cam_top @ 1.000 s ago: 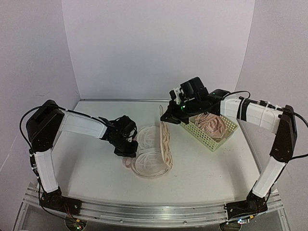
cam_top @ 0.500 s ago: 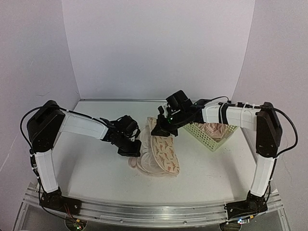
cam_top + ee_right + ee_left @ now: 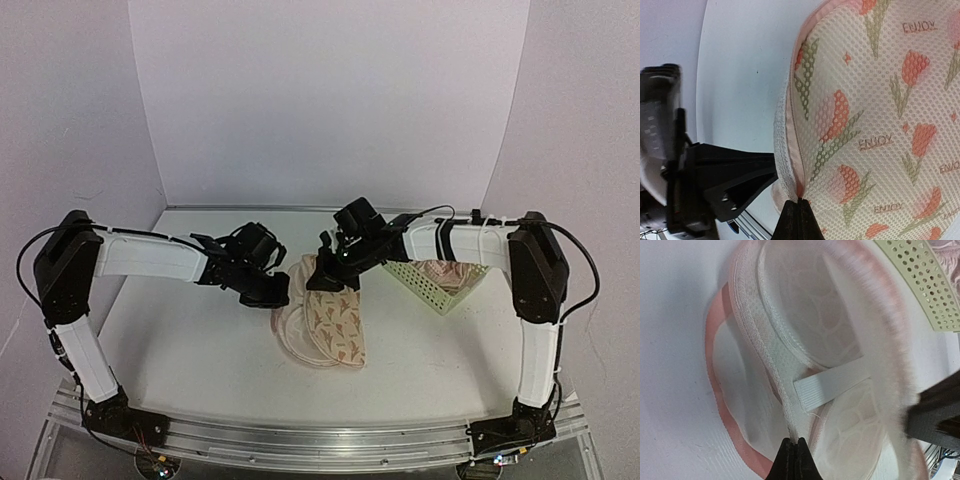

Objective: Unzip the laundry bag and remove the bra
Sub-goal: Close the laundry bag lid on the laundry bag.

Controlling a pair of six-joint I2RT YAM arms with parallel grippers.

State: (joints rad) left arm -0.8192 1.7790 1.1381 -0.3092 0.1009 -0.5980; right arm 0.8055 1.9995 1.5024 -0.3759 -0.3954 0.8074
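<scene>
The laundry bag (image 3: pixel 340 325) lies open mid-table, its printed top flap folded over the pale lower half. My left gripper (image 3: pixel 277 294) is shut on the white inner rim of the lower half (image 3: pixel 805 330); its closed tips (image 3: pixel 794 442) pinch the seam. My right gripper (image 3: pixel 329 279) is shut on the pink edge of the printed flap (image 3: pixel 880 125), tips (image 3: pixel 800 201) closed on it. The bra (image 3: pixel 448 268) lies as a pinkish heap in the basket (image 3: pixel 425 290), and a bit of it shows in the left wrist view (image 3: pixel 947 246).
The pale lattice basket stands right of the bag, and its corner shows in the left wrist view (image 3: pixel 925 285). The left arm shows as a black shape in the right wrist view (image 3: pixel 715 172). White walls stand behind and on both sides.
My right gripper has moved left from the basket, carrying the printed flap over the lower half of the bag. The left gripper has shifted slightly up and right, still holding the rim.
</scene>
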